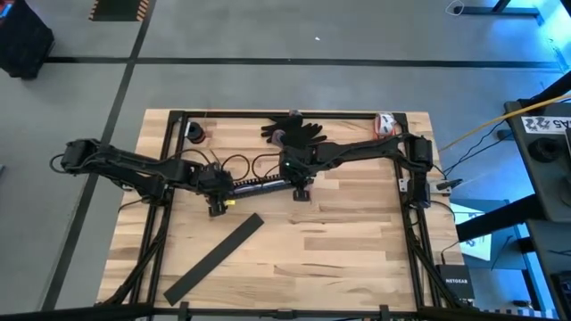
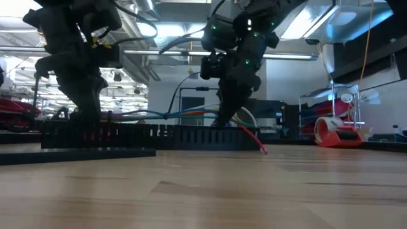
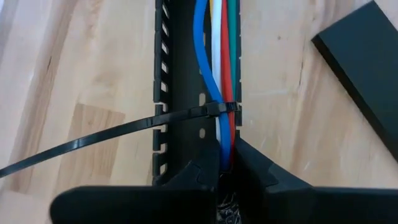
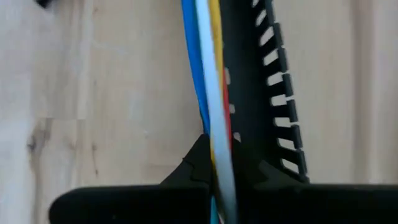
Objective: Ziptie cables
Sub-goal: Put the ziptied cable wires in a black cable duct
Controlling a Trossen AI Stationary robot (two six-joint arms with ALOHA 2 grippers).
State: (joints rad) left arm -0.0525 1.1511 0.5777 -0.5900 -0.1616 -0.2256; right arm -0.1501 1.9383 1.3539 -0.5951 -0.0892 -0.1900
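Pinching the cables point(image 3: 221, 93) from both ends, the left gripper point(image 3: 227, 163) and the right gripper point(image 4: 217, 163) are clenched on the bundle. It lies lengthwise in the slotted bar point(image 3: 183, 74) (light, soft wires, I judge). Beyond the left fingers, the ziptie point(image 3: 106, 134) already circles them; its thin, stiff tail points sideways, across the bar, good to grasp.
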